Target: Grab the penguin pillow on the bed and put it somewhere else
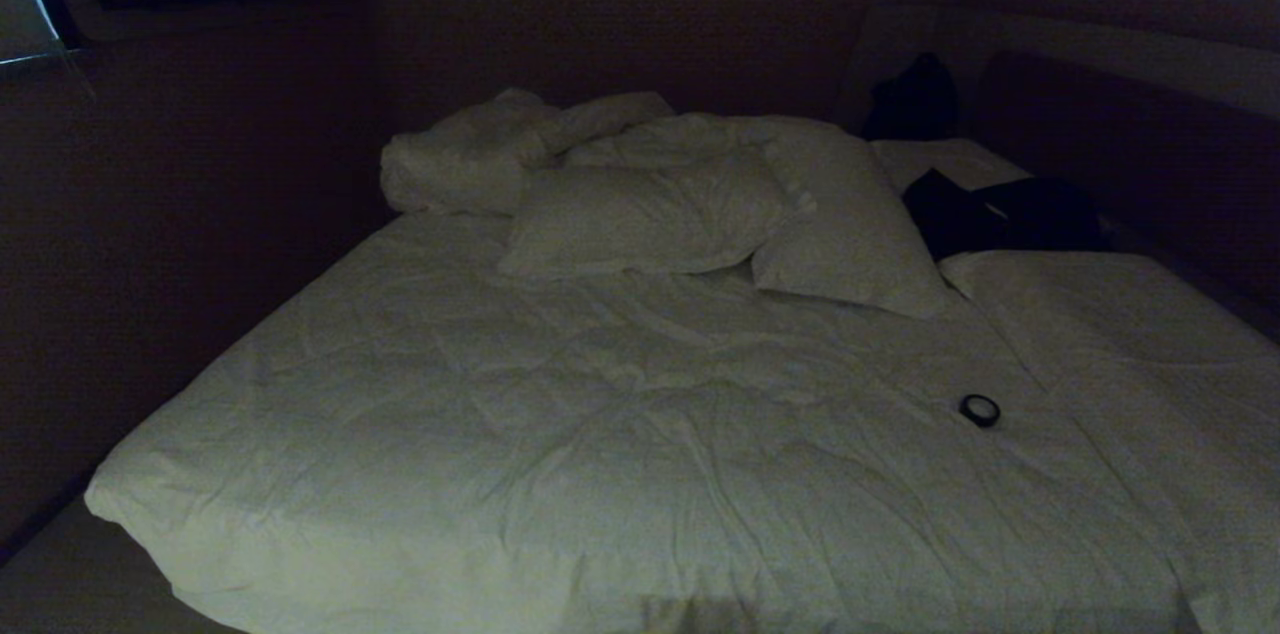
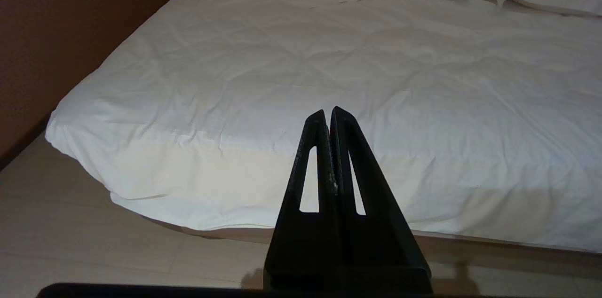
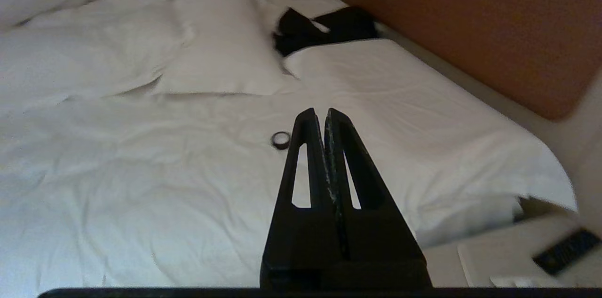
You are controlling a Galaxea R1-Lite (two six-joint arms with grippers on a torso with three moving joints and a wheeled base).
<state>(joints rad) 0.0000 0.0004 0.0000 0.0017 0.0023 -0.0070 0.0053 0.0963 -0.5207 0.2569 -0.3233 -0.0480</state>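
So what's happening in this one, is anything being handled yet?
Nothing is being handled. The left gripper and right gripper both hang off the near edge of the bed, jaws shut and empty. On the duvet lie white pillows, a small dark ring and dark fabric near the headboard. No penguin pillow shows in any view.

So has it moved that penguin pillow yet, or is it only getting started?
I can't say: no penguin pillow shows anywhere. The bed holds only plain white pillows, dark items near the headboard and a small black ring. Nothing is in hand: the left gripper and right gripper are both shut and empty, short of the bed.
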